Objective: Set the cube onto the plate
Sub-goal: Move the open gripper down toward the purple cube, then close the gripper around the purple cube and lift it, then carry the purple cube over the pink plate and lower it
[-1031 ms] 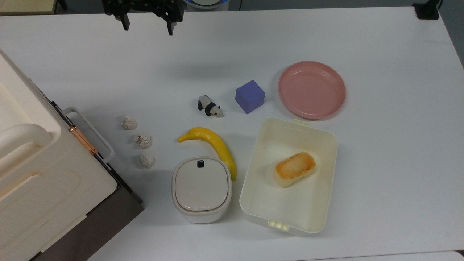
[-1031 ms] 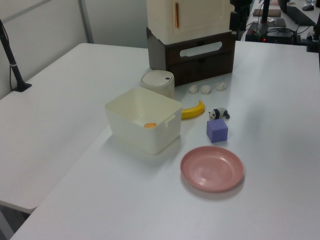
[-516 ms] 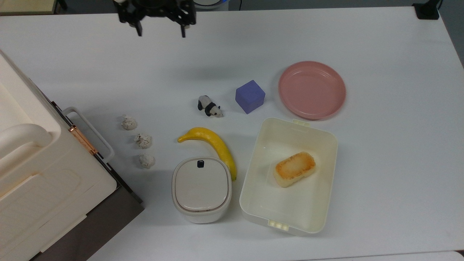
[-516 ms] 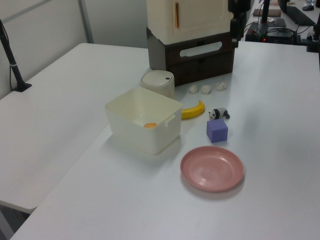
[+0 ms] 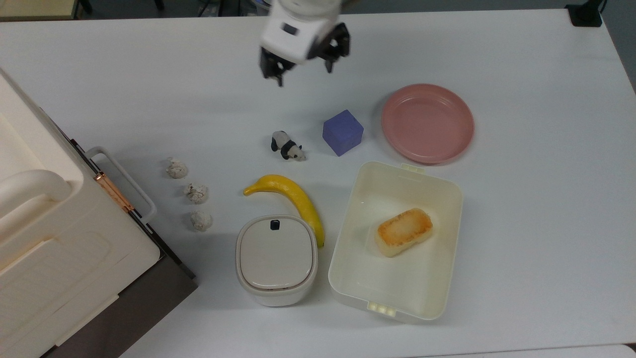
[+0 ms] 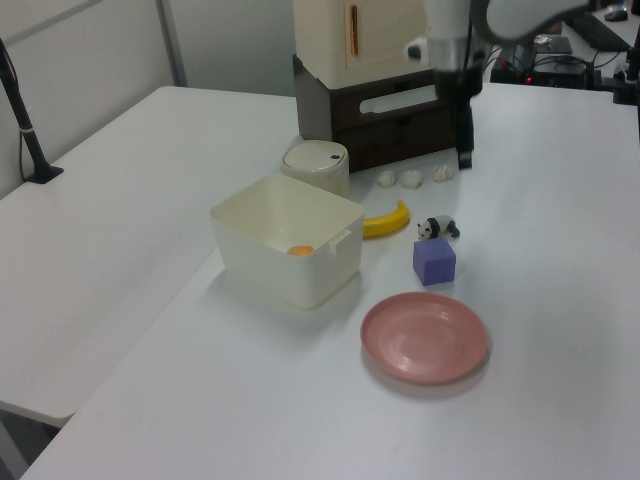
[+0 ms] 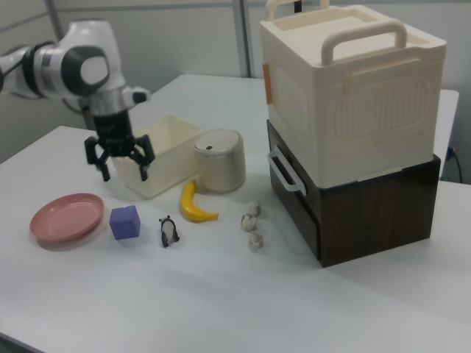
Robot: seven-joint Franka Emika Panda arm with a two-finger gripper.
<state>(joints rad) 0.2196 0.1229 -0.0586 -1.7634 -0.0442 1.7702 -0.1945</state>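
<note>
Gripper [image 5: 303, 72] hangs above the table with jaws wide apart, empty. Cube [image 5: 342, 133] sits on the table at about 5 o'clock from the jaws in the top view, well apart, its faces turned diagonal to the frame. Plate [image 5: 427, 123] lies just beside the cube at 3 o'clock, not touching. The left view hides one finger behind the other.

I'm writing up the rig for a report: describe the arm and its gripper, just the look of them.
The arm is glossy white with rounded segments and dark grey joint caps. Its wrist ends in a white boxy block bearing a small dark mark. The gripper beneath is black, with two thin black fingers. No cables or lettering can be made out.
</note>
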